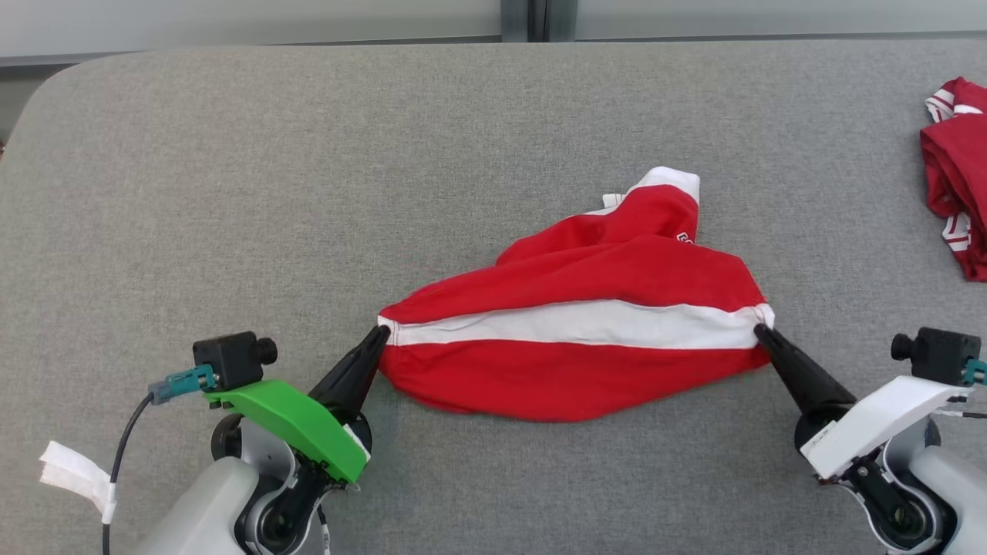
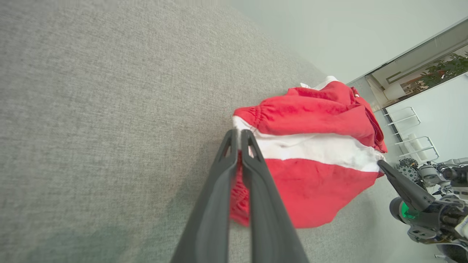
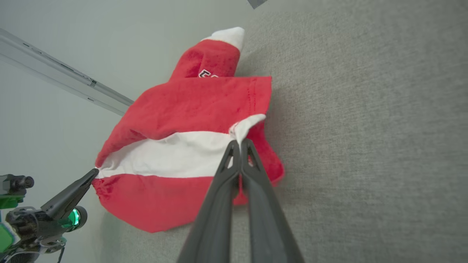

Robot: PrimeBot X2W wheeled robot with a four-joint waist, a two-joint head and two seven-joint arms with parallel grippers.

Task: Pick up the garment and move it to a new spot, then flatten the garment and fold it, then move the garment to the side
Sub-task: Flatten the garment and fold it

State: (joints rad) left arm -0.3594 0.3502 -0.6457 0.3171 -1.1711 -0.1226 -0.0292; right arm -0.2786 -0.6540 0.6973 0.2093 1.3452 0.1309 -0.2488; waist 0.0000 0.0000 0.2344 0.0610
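Two pincers are at work here, and both are closed on the same garment [image 1: 570, 370], which lies on the grey tabletop [image 1: 231, 193] a little right of its middle and nearer to its front edge than to its back edge. The left pincer [image 1: 379, 331] is clamped, fingers together, on one end of the white band [image 1: 586, 324] that crosses the cloth, and the right pincer [image 1: 759, 330] is clamped in the same way on the other end; the wrist views confirm it, because in each the two dark fingers meet on the hem with no gap. As I judge it, the task is in an early part. The garment is gripped but not lifted off the tabletop, and I cannot tell if this place is the new spot or the first one. It is not flat: the cloth bulges, and one part with a white tip stands up toward the back of the tabletop. Flattening, folding and moving it to the side are all left to do. Counting the things: one tabletop, two pincers, one white band between them, and two red-and-white garments, because a second garment [image 1: 956, 169] lies at the right edge of the head view, well apart from the work.
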